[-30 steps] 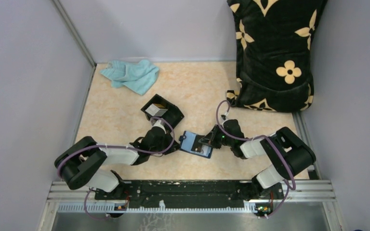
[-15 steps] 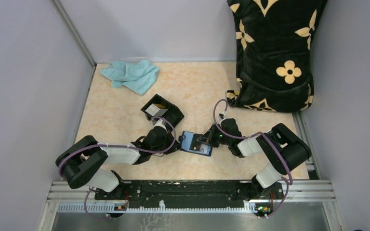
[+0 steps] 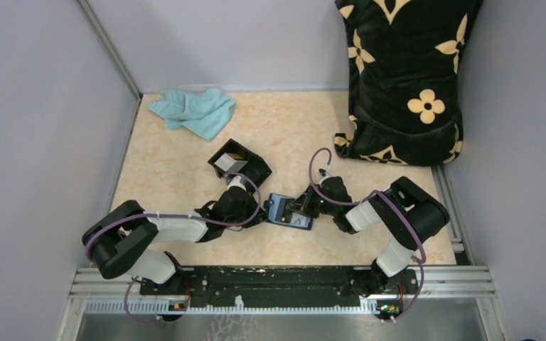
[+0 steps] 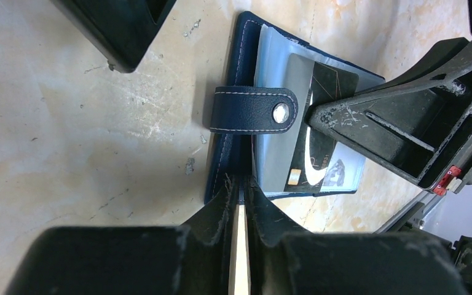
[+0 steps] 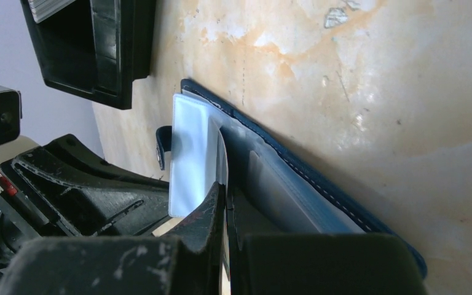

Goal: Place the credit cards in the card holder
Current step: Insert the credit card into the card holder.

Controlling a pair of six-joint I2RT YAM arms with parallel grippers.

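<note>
The navy folding card holder [image 4: 224,153] is clamped steady by the left gripper [image 4: 241,184]; a thin grey credit card [image 4: 286,147] (pinched in the right gripper [image 5: 226,193]) is inserted.

navy blue among beige, black and teal

the card holder [image 4: 228,141] is dark navy blue with pale stitching along its edges; its closing tab [image 4: 252,110] has the same blue and a small silver snap [image 4: 279,112]. the sleeves [image 5: 187,153] inside are clear, of a milky pale blue. the credit card [image 4: 286,153] is grey with one dark part, a white curved mark and a little gold chip. the table [image 3: 291,128] is pale beige with orange marbling. the cloth [image 3: 193,111] is light teal. the open box [image 3: 257,168] is black, with grey-white cards [image 3: 227,164] and one yellow card [image 3: 234,154] in it. the cushion [image 3: 405,71] is black with cream-yellow flowers. the arms [image 3: 178,229] are black and white, with purple cables [image 3: 318,165].
</note>
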